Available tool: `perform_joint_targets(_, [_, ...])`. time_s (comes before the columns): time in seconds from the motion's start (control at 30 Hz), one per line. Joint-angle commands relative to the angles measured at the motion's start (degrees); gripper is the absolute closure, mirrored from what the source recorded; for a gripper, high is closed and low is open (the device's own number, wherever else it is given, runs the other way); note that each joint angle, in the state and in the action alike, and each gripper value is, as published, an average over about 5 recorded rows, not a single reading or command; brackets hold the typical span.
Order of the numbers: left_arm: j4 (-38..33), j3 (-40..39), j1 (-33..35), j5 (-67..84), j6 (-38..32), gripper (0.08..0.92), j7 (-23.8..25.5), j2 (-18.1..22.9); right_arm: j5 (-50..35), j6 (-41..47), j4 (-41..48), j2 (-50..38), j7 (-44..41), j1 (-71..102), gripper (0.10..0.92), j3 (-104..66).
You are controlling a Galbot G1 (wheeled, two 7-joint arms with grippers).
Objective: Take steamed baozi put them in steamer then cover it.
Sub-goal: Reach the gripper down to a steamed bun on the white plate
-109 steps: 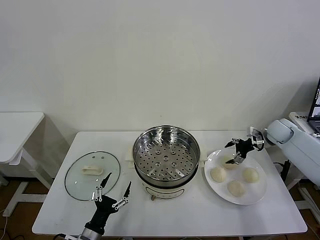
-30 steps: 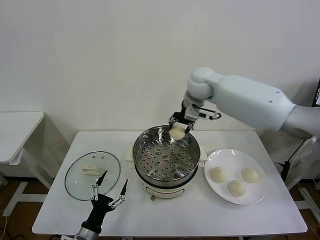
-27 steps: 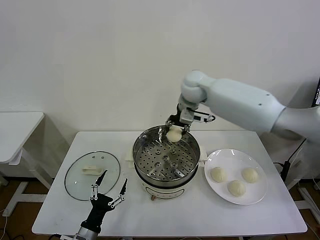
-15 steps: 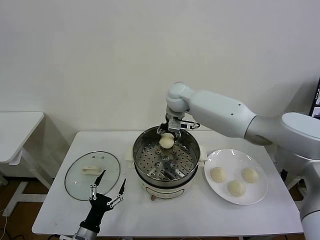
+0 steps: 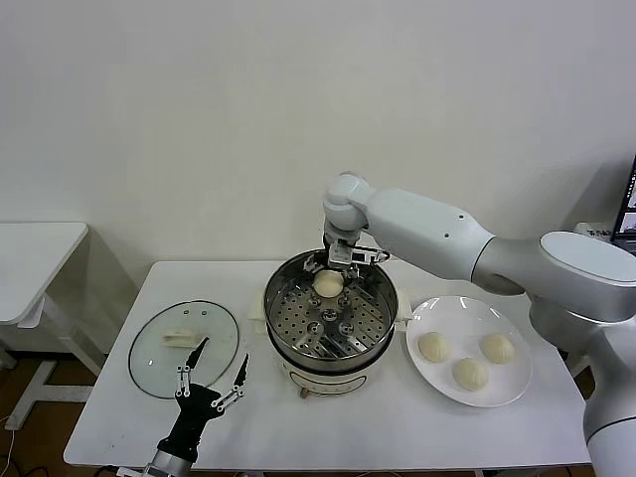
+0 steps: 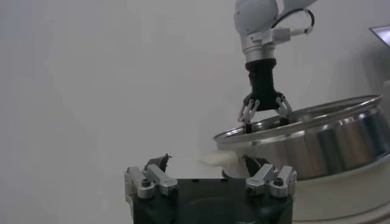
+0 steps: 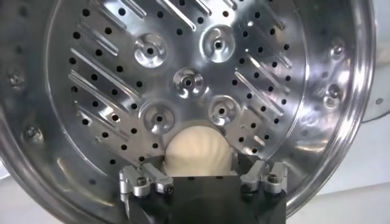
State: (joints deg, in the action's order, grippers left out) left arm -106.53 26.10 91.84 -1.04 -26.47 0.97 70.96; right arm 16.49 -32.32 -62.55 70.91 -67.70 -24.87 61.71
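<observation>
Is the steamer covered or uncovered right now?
Uncovered: the cover lies flat on the table beside the steamer, whose perforated tray shows.

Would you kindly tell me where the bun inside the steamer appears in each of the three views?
Head view: bun at the steamer's far side, under the right claw.
Left wrist view: not visible; the pot wall hides it.
Right wrist view: bun on the perforated tray.
Shared landmark: the steamer's shiny rim.

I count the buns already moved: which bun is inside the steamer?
The bun under the right gripper, at the steamer's far side; the other three lie on the white plate.
</observation>
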Motion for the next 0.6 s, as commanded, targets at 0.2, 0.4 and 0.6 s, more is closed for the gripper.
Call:
perform_joint_targets(0.2, [-0.6, -0.7, -0.1, -0.2, 0.5, 0.177, 0.1, 0.1, -32.8, 28.8, -9.8, -21.7, -6.8, -18.6, 0.203, 11.3])
perform_joint_targets(0.4, [-0.7, -1.1, -0.1, -0.2, 0.5, 0.177, 0.1, 0.1, -40.8, 36.5, -7.7, -29.8, -2.9, -18.6, 0.203, 20.2])
perform_joint_targets(0.6, [-0.7, -1.1, -0.2, -0.2, 0.6, 0.177, 0.0, 0.0, -42.7, 38.6, -7.8, -33.4, 2.1, -11.8, 0.203, 24.3])
